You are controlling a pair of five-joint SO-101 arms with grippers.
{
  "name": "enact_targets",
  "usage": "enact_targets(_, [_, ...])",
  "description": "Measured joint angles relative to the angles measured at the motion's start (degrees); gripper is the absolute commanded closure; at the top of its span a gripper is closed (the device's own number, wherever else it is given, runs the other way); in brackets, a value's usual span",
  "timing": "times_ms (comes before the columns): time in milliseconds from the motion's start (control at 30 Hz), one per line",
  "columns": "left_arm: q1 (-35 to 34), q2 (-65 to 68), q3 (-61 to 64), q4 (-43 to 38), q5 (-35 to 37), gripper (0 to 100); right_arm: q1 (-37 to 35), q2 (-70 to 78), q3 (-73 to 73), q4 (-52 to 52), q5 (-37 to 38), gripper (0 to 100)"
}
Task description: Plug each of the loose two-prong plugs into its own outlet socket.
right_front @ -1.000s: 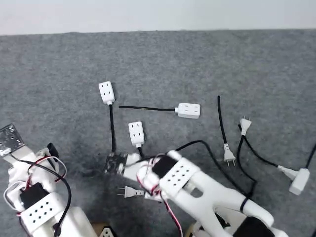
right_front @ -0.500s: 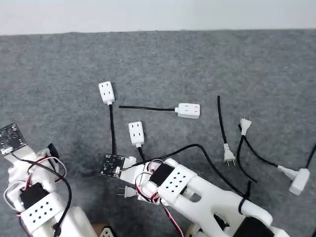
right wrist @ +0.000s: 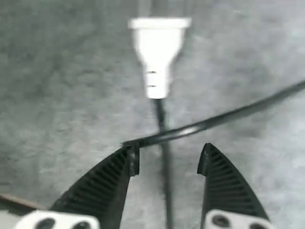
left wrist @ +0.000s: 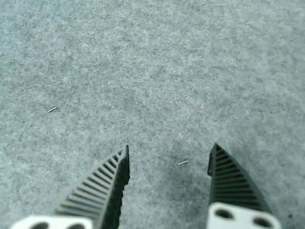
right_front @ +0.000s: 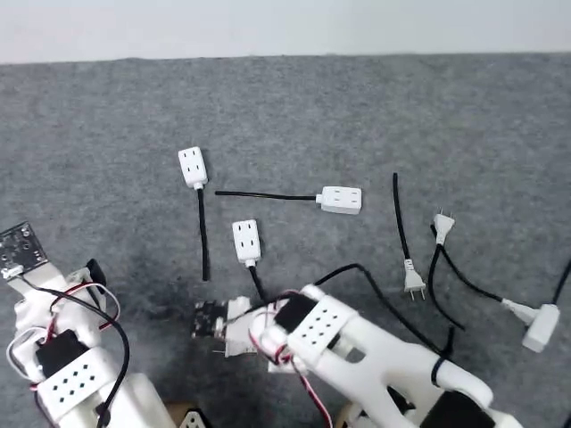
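The right arm lay low in the lower middle of the high view. Its jaws stood open on either side of the black cord of a white two-prong plug, which lay just ahead on the grey carpeted surface. Above the arm sat the near socket, the upper-left socket and the centre socket. Two more plugs, the lower plug and the upper plug, lay at right. At lower left, the left arm held its jaws open over bare carpet.
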Motion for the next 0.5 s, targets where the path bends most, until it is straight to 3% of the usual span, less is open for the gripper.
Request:
enact_targets(133, [0.00,0.00,0.00,0.00,0.00,75,0.53,0.00,0.00,-1.93,0.97,79.1])
enact_targets(500, [0.00,0.00,0.00,0.00,0.00,75,-8.62,0.00,-0.09,-6.86,-4.31,79.4])
